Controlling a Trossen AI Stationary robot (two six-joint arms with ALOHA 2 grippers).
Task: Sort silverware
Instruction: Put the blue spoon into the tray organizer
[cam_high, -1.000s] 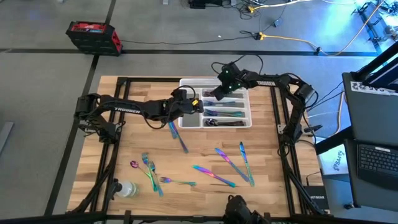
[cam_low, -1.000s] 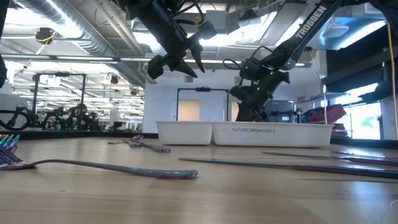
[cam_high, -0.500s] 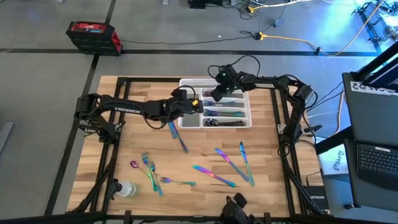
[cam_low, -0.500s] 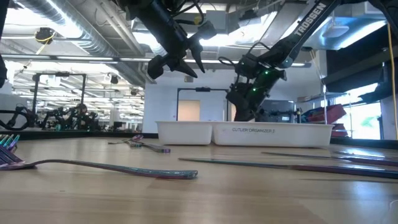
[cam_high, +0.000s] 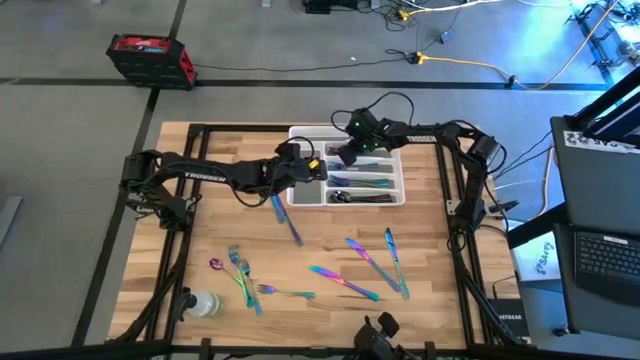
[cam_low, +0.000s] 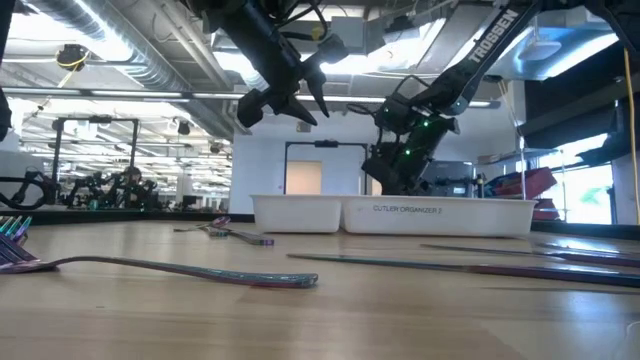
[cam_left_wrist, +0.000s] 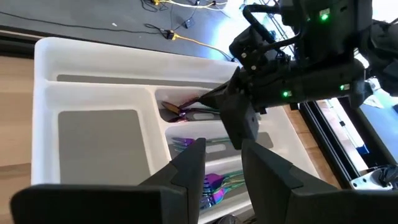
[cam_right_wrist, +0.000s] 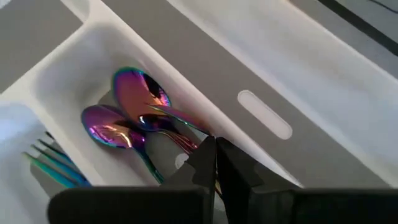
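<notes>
The white tray (cam_high: 297, 133) stands at the table's far side, with iridescent spoons (cam_right_wrist: 111, 127), forks (cam_left_wrist: 186, 144) and more silverware lying in its compartments. My right gripper (cam_right_wrist: 215, 158) is down in the spoon compartment, shut on a spoon (cam_right_wrist: 140, 92). My left gripper (cam_left_wrist: 224, 163) hovers open, well above the tray's left end (cam_low: 290, 100). Loose silverware lies flat on the wood: a knife (cam_high: 288, 222), forks (cam_high: 240, 272) and several pieces (cam_high: 368, 262) nearer the front. My right gripper pinches the spoon by the neck, close to its bowl, between the two fingertips, slanting down from above. The spoon's bowl (cam_right_wrist: 138, 88) rests in the compartment, partly over a second spoon.
A clear bottle (cam_high: 203, 303) lies at the table's near left corner. A small spoon (cam_high: 215, 264) sits beside the forks. Bare wood lies between the tray and the loose pieces. My two grippers are close together over the tray (cam_left_wrist: 93, 74).
My right gripper has moved toward the table's left over the tray and sunk a little into the spoon compartment, carrying the spoon along.
</notes>
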